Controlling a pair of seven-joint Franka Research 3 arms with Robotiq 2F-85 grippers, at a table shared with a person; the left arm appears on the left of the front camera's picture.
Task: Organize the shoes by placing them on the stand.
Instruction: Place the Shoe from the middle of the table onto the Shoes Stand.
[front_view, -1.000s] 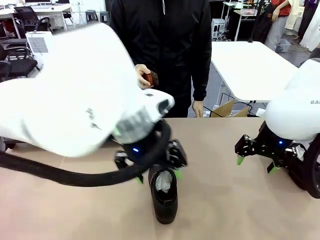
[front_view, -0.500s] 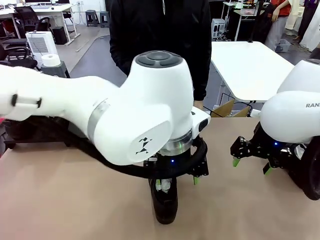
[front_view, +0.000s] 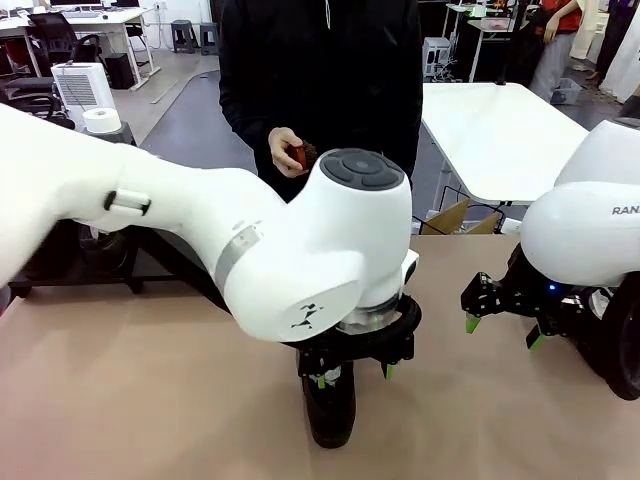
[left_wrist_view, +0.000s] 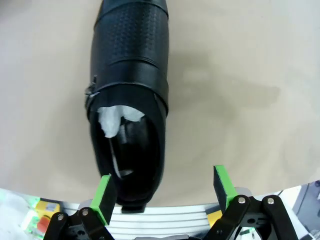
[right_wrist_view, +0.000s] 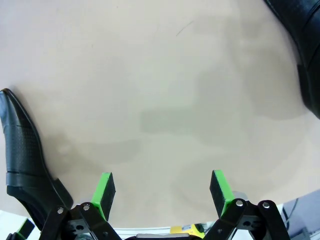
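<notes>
- One shoe (front_view: 331, 418) is lying on the counter (front_view: 150, 400), toe away from the robot. The left claw (front_view: 354, 375) is hanging lower over its heel than a second ago, spread, so a grasp seems to be nearing. The right claw (front_view: 502, 331) is waiting well apart, also spread. A person is holding a brush (front_view: 299, 156).
- Left wrist: the paper-stuffed shoe (left_wrist_view: 131, 90) is sitting off toward one pad (left_wrist_view: 105, 192), not yet pinched.
- Right wrist: the spread claw (right_wrist_view: 161, 189) is hovering over bare counter (right_wrist_view: 175, 100) between one shoe (right_wrist_view: 25, 160) and a second shoe (right_wrist_view: 305, 40).
</notes>
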